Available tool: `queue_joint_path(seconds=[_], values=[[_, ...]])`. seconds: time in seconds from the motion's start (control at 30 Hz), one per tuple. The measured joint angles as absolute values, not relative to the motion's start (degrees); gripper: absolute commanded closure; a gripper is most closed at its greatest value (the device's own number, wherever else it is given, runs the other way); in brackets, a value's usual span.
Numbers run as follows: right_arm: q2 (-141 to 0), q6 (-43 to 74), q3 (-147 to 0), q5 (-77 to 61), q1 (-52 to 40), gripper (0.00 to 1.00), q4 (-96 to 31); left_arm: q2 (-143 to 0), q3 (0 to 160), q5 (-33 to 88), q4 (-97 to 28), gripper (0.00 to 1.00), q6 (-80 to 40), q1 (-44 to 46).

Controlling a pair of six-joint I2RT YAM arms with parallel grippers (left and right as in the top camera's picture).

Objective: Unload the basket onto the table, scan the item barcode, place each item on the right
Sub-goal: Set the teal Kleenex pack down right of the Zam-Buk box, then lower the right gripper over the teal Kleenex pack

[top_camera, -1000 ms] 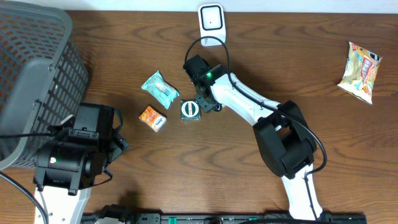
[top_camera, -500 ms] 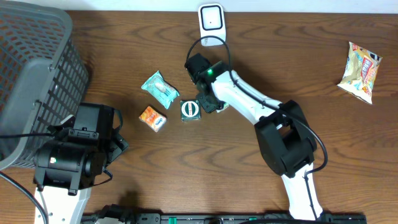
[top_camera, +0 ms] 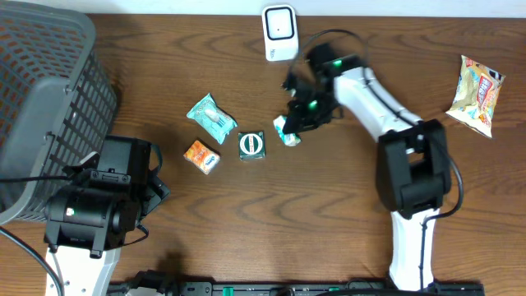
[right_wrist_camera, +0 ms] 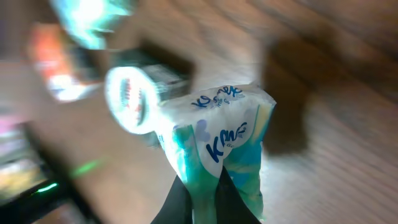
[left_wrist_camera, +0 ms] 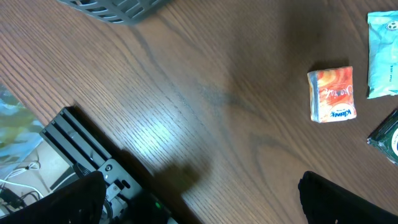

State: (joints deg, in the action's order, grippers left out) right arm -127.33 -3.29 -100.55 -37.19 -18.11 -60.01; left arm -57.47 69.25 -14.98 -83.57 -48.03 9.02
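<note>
The fingers [right_wrist_camera: 185, 200] of the right gripper [right_wrist_camera: 205, 194] are clamped together on the lower edge of a white-and-teal packet [right_wrist_camera: 224, 140], which fills the middle of the right wrist view with blue lettering on its face; the rest of that view is smeared with blur. From overhead, the same packet [top_camera: 287, 130] sits just right of centre in the upper half of the frame, with the right gripper [top_camera: 302, 113] on its upper right side. Whether it rests on the wooden table [top_camera: 329, 214] or hangs just above it I cannot tell. It lies below the white scanner [top_camera: 279, 23], which stands at the top edge, and is apart from it. Just to the packet's left is a dark green box [top_camera: 251, 145] with a round white label. Further left are a light teal pouch [top_camera: 211, 115] and a small orange pack [top_camera: 201, 156]. A yellow snack bag [top_camera: 477, 94] lies well apart near the right edge, and a grey basket [top_camera: 41, 82] fills the upper left corner. The left gripper [left_wrist_camera: 208, 199] hangs at the lower left of the overhead view, its dark fingers [left_wrist_camera: 348, 199] spread wide at the bottom corners of its wrist view with nothing between them, and the orange pack [left_wrist_camera: 331, 93] at the upper right.
</note>
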Motion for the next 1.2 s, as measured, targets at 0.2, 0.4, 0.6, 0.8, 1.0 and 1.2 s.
queue_joint_path(seconds=[0.2, 0.4, 0.6, 0.8, 1.0, 1.2], values=[[-127.2, -8.3, -94.7, -54.9, -12.7, 0.99, -58.6, -57.5, 69.3, -15.0, -83.6, 0.02, -48.0, 9.0], [-127.1, -8.9, -83.9, -59.8, -9.5, 0.96, -52.3, -57.5, 69.3, -15.0, -83.6, 0.03, -48.0, 9.0], [-126.8, -4.3, -79.9, -55.3, -5.7, 0.81, -52.5, -57.5, 69.3, -15.0, -83.6, 0.02, -48.0, 9.0], [-126.2, -0.1, -84.5, -44.7, 0.1, 0.74, -60.9, -57.5, 69.3, -15.0, -83.6, 0.02, -48.0, 9.0], [-125.8, -0.6, -91.6, -41.3, 1.9, 0.51, -67.8, -57.5, 69.3, -15.0, -83.6, 0.02, -48.0, 9.0], [-125.1, -3.1, -92.2, -39.6, -1.3, 0.45, -68.1, -57.5, 69.3, -15.0, -83.6, 0.02, -48.0, 9.0]])
